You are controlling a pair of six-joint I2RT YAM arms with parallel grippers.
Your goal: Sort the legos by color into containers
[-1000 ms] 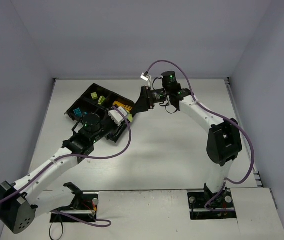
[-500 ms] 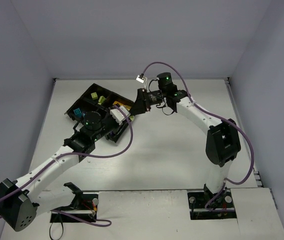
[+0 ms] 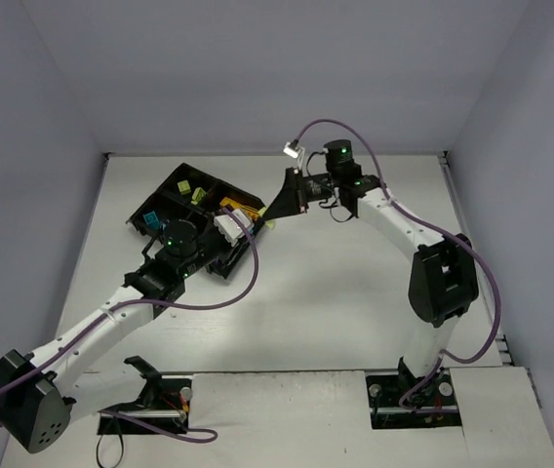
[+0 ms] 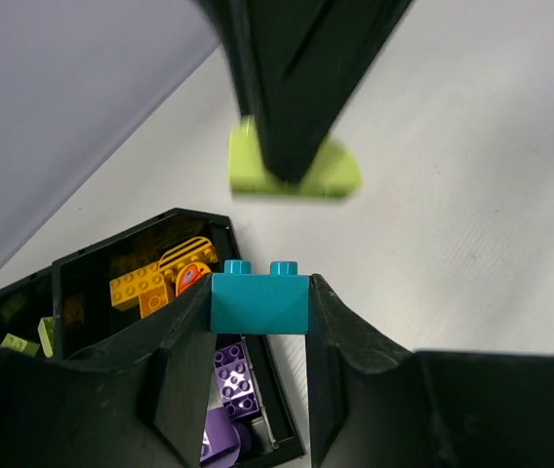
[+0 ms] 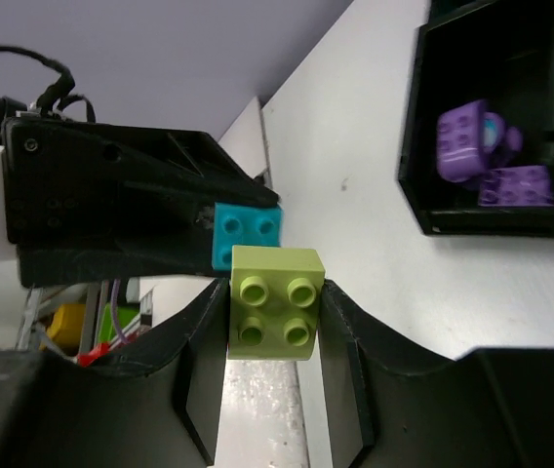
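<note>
Each of my end effectors pinches one brick beside the black tray.

The white surface carries the tray at its far left. My left end effector is pressed onto a teal brick and holds it above the tray's wall beside the compartment of purple bricks. My right end effector clamps a lime green brick by its sides, studs facing the wrist camera, over bare surface just beside the tray's corner. The two held bricks hang close together. Orange bricks lie in the compartment next to the purple one, and lime pieces lie in another.
</note>
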